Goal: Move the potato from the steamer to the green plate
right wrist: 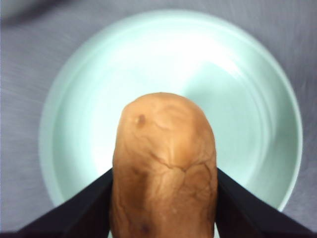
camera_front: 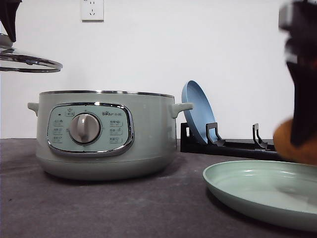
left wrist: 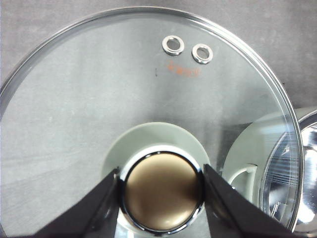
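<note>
The pale green steamer [camera_front: 104,134] stands open at the left of the table. Up at the far left its glass lid [camera_front: 29,62] hangs in the air, my left gripper [left wrist: 161,191] shut on the lid's knob [left wrist: 161,193]. At the right edge my right gripper [camera_front: 302,134] is shut on the brownish-orange potato [camera_front: 290,141], just above the green plate [camera_front: 257,191]. In the right wrist view the potato [right wrist: 163,168] sits between the dark fingers [right wrist: 89,208], directly over the green plate [right wrist: 198,64].
A blue plate [camera_front: 197,111] leans upright in a black rack [camera_front: 228,146] behind the green plate, close to the steamer's right handle [camera_front: 181,106]. The dark grey tabletop [camera_front: 124,208] runs to the front. A wall socket [camera_front: 92,10] sits high on the white wall.
</note>
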`<state>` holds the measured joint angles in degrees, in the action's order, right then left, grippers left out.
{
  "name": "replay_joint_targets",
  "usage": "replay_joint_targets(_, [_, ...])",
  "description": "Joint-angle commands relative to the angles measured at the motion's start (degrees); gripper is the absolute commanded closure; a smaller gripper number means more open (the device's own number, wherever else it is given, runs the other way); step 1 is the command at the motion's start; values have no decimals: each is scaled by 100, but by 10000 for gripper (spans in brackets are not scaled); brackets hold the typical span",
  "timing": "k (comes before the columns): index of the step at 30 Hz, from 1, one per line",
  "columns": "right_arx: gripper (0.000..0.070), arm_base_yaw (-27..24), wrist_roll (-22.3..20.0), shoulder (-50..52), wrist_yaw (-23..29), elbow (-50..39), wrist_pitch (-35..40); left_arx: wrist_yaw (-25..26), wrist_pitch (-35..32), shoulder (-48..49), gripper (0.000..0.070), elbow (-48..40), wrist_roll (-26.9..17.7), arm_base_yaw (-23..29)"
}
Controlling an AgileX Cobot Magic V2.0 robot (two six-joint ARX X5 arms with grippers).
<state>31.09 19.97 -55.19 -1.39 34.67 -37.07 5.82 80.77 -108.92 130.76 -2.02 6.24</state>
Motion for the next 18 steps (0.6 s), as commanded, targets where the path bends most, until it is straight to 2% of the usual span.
replay_joint_targets(1, [443, -25, 106, -164, -64, -88, 230, 17, -63, 90, 700, 258, 13, 7])
replay_joint_targets(13, [443, -96, 61, -976, -203, -268, 1221, 17, -66, 90, 700, 258, 13, -26])
replay_joint_targets(18, [443, -97, 56, -1223, -203, -268, 1357, 17, -66, 90, 700, 258, 14, -26])
